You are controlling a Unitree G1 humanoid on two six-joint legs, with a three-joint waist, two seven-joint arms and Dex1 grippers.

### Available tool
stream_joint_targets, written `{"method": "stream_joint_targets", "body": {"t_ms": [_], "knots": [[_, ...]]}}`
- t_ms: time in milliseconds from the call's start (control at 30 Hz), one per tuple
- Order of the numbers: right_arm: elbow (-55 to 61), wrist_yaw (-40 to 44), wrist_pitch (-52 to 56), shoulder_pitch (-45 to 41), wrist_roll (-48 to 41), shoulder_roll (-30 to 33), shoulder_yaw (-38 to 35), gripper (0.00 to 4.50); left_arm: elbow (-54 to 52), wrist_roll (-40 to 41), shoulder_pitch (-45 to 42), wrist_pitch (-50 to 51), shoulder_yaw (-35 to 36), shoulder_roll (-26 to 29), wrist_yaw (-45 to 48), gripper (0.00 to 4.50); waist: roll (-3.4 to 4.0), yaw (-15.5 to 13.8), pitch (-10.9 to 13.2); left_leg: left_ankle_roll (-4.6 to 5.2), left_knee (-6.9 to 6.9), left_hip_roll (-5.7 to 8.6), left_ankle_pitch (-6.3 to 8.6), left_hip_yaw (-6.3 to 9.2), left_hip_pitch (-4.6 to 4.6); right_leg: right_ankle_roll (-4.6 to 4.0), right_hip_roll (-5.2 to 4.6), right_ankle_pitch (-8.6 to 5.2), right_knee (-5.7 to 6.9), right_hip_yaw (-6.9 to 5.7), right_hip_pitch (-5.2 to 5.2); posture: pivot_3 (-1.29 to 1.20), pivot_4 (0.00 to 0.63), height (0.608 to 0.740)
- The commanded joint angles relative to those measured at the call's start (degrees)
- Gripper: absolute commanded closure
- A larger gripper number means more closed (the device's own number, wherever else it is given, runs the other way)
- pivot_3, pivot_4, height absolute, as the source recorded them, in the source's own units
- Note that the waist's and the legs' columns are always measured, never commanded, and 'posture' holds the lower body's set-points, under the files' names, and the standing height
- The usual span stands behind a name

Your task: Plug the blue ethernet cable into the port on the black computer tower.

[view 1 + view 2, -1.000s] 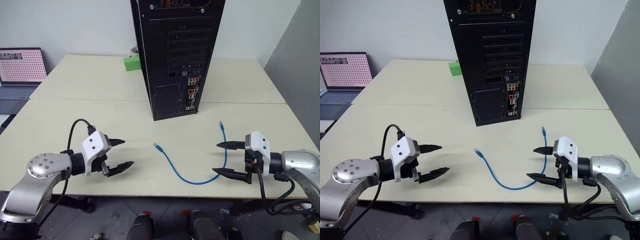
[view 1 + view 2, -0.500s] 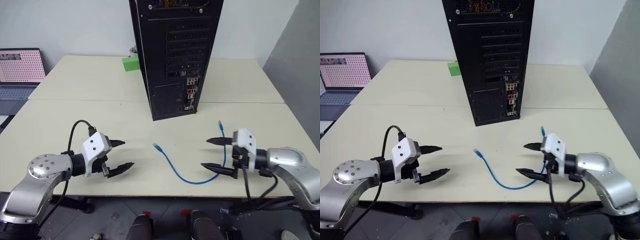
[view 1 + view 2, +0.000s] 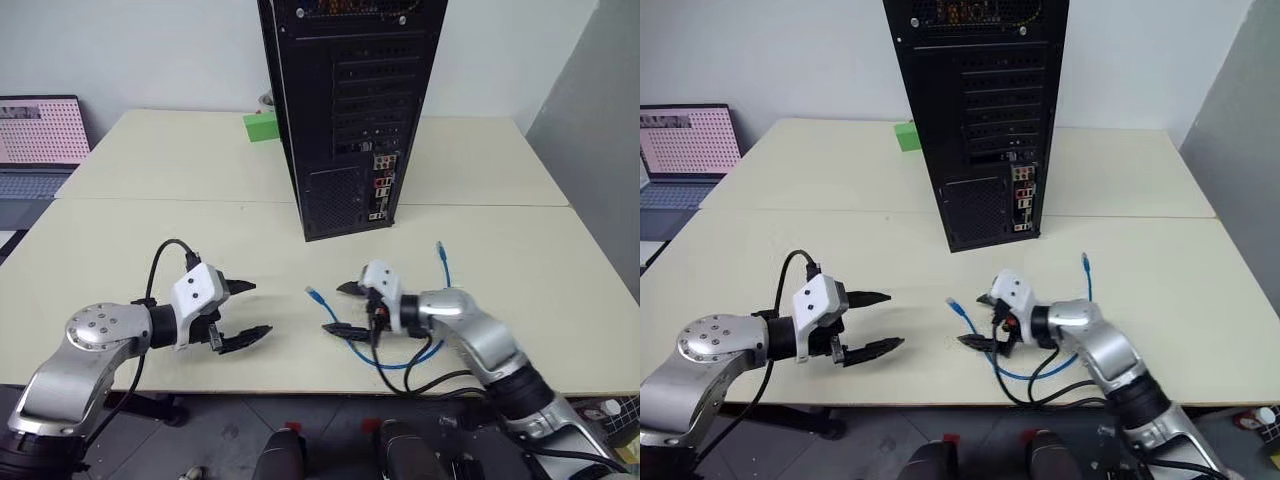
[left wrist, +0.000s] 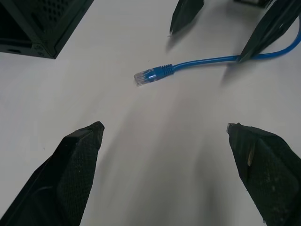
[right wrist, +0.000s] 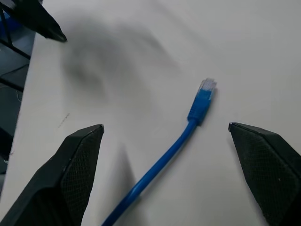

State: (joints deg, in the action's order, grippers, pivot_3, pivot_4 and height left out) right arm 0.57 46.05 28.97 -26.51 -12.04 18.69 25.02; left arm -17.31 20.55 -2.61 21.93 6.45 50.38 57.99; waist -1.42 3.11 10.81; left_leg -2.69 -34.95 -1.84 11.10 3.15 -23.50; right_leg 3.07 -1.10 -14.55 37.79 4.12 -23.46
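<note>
My table (image 3: 150,240) is pale cream. On it stands the black computer tower (image 3: 345,100), its rear dotted with small red and green connectors. Left of the tower sits a green block (image 3: 262,126). Before the tower lies the bright-blue ethernet cable (image 3: 335,315), clear-tipped.

An office or lab workspace: 2 plain cream tables (image 3: 150,250) pushed together against a bare white wall (image 3: 150,50), a black computer tower (image 3: 345,110) standing at the far middle, and an open laptop (image 3: 40,140) at far left.
</note>
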Motion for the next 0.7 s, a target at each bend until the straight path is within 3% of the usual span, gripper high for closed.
{"method": "stream_joint_targets", "body": {"t_ms": [33, 133, 367, 700], "knots": [[-1.6, -2.1, 0.4, -1.2, 3.3, -1.5, 1.2, 0.00, -0.4, -0.2, -0.6, -1.0, 0.3, 0.1, 0.0, 0.02, 0.00, 0.0, 0.0, 0.00, -0.01, 0.00, 0.00, 0.00, 0.00, 0.00, 0.00, 0.00, 0.00, 0.00, 0.00, 0.00, 0.150, 0.740], [-1.1, -2.4, 1.7, -0.9, 4.8, -1.6, 1.8, 0.50, -0.4, -0.5, -0.5, -1.4, 0.1, -0.3, -0.1, 0.00, -0.02, 0.1, 0.0, 0.00, -0.01, 0.00, 0.00, 0.00, 0.05, 0.00, 0.00, 0.00, 0.06, 0.00, 0.01, 0.00, 0.150, 0.740], [0.7, -2.1, 2.4, -1.0, 7.6, -0.9, 2.6, 2.27, 0.5, -1.0, -1.5, -2.3, -0.6, -1.0, -0.3, 0.00, -0.03, 0.1, 0.0, 0.00, -0.01, 0.00, 0.00, 0.00, 0.06, -0.01, 0.00, -0.01, 0.08, 0.00, 0.01, 0.00, 0.150, 0.740], [2.5, -1.5, -0.9, -1.9, 11.9, 1.8, 3.3, 4.42, 3.3, -2.3, -4.5, -4.2, -3.0, -2.7, 0.2, 0.00, -0.03, 0.0, 0.0, 0.00, -0.01, 0.00, 0.00, 0.00, 0.06, -0.01, 0.00, -0.01, 0.08, 0.00, 0.01, 0.00, 0.150, 0.740]]}}
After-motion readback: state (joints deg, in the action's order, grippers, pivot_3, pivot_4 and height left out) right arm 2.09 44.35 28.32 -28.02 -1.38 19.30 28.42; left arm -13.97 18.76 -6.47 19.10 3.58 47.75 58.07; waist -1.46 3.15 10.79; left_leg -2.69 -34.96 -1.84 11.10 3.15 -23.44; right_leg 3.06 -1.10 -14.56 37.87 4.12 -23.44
